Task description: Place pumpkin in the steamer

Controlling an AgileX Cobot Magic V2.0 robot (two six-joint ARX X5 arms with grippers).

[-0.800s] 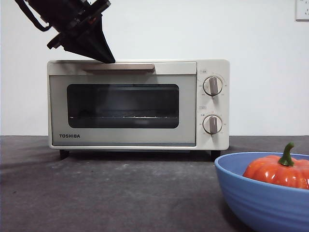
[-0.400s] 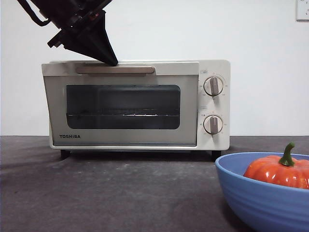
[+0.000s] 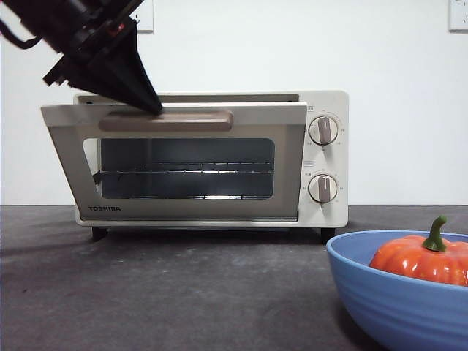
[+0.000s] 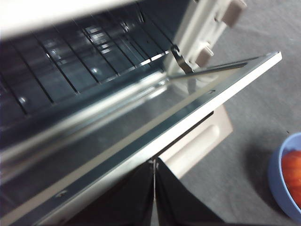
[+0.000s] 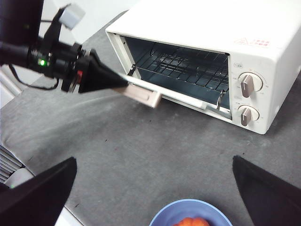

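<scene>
A wide blue ridged bowl (image 3: pixel 391 292) sits on the dark grey table (image 3: pixel 168 292), with a plain white wall (image 3: pixel 395 51) behind carrying what may be a socket plate (image 3: pixel 458 14).

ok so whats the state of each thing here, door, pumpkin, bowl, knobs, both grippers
cream-white boxy TOSHIBA steamer: door part-way open, tilted out at the top, wire rack showing
beige bar handle: left gripper pressing on it
small glossy orange pumpkin: upright in the bowl, untouched
wide blue ridged bowl: holds the pumpkin
two round knobs: pointers vertical
left gripper: jaws shut, on the handle
right gripper: jaws open, above the bowl, holding nothing
</scene>
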